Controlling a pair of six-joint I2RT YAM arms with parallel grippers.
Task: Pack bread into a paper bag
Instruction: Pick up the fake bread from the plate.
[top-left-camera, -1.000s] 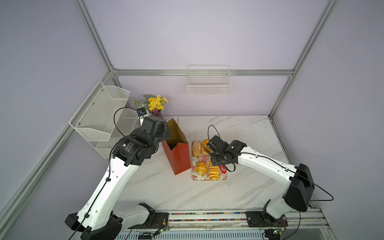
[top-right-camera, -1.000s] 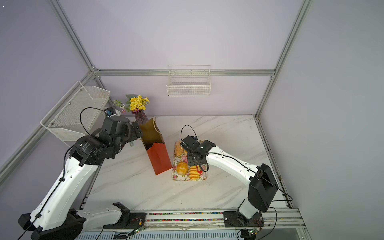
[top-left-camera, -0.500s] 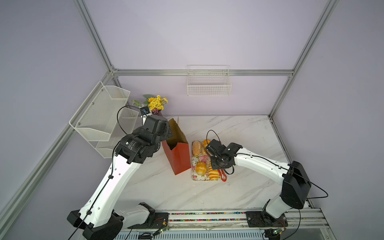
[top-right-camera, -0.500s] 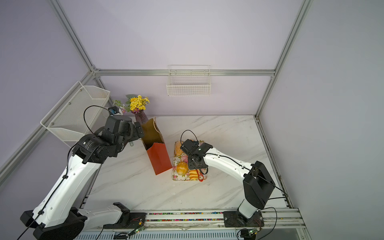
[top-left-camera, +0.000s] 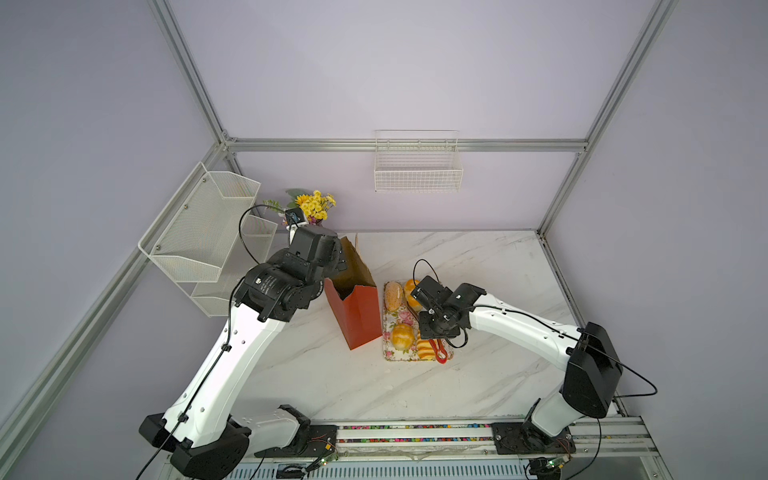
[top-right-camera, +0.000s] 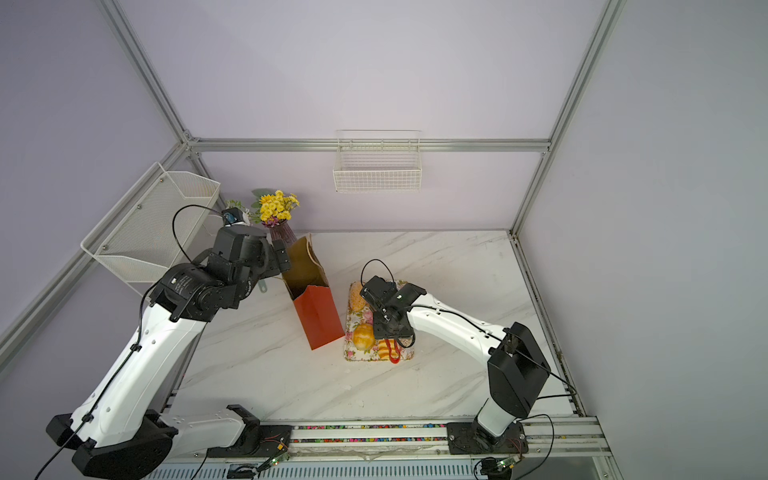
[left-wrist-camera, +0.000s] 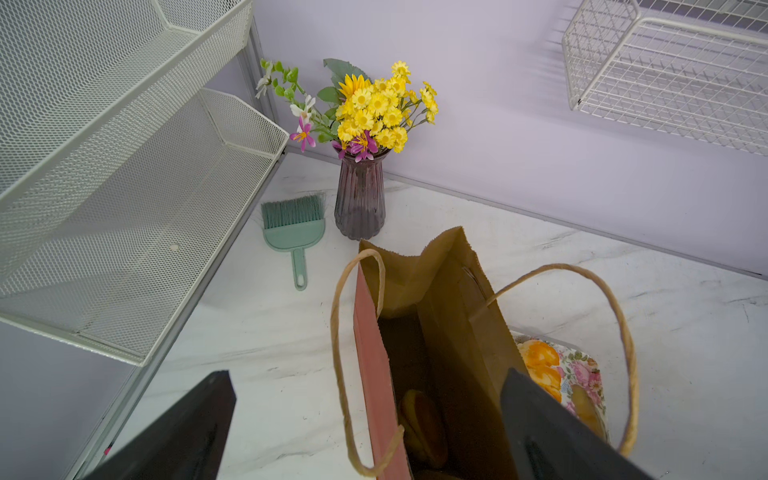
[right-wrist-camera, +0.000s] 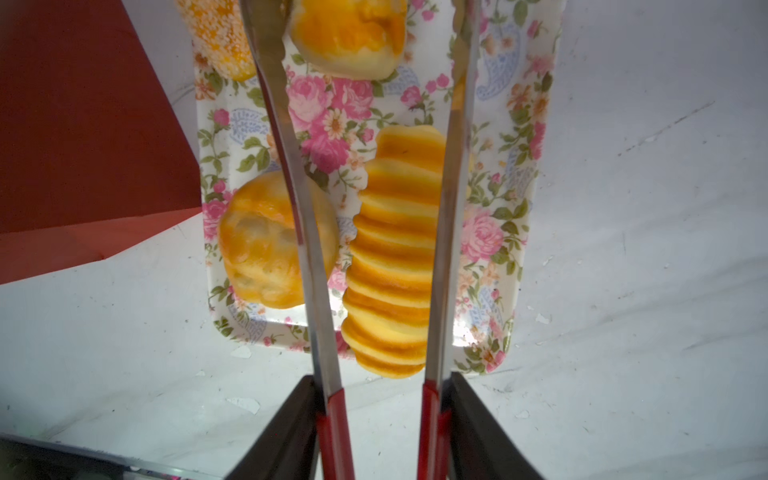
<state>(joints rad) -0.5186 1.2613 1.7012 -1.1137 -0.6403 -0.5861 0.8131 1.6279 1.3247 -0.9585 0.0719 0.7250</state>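
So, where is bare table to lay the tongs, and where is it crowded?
Free: the marble table between the floral tray and the front rail, and behind the tray to the back wall. Crowded: paper bag close beside the tray; purple vase and green hand brush in the back-left corner.

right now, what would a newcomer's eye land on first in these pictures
The red-orange paper bag stands open mid-table, with a bun visible inside. Beside it, golden bread lies on a floral tray, and the right gripper holds red-handled tongs above it. Yellow flowers in a purple vase brighten the back corner.
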